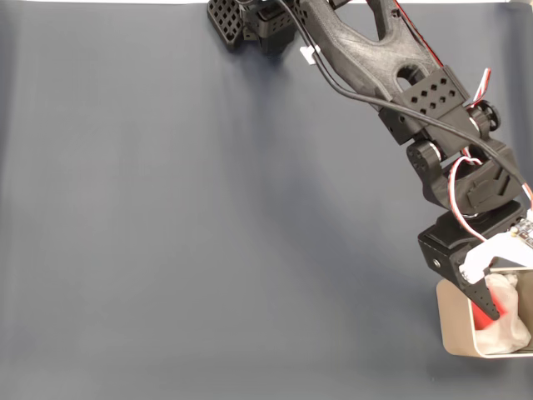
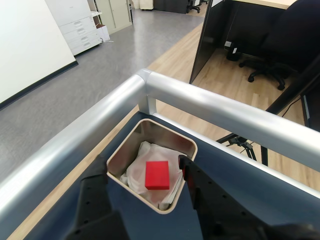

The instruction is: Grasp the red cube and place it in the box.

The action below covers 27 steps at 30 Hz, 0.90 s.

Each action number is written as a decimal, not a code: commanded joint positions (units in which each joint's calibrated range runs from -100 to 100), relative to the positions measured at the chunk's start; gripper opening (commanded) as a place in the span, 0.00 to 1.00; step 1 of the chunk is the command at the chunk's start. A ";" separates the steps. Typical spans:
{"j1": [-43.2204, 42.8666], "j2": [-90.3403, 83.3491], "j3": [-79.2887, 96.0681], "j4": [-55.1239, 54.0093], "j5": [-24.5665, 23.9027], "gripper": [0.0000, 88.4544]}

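The red cube [image 2: 157,175] lies on white padding inside the box [image 2: 119,156], a beige-grey container with rounded corners. In the wrist view my gripper [image 2: 143,161] hovers over the box, its two black fingers [image 2: 190,175] spread on either side of the cube with a gap on each side. In the fixed view the gripper [image 1: 491,300] hangs over the box [image 1: 450,325] at the bottom right. A sliver of the red cube [image 1: 480,315] shows beside the black fingertip.
The dark grey table mat [image 1: 208,217] spreads left of the box. The arm's base [image 1: 250,21] stands at the top centre. A silver rail [image 2: 210,107] borders the table just past the box, with office floor and chairs beyond.
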State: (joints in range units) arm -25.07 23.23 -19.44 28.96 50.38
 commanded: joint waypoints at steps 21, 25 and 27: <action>-0.64 -2.00 -0.82 -0.93 0.10 0.48; -0.64 -2.17 -0.63 -0.93 0.15 0.47; -0.64 -2.35 -0.63 -0.68 0.29 0.46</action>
State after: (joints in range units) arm -25.30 23.23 -19.44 28.96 50.38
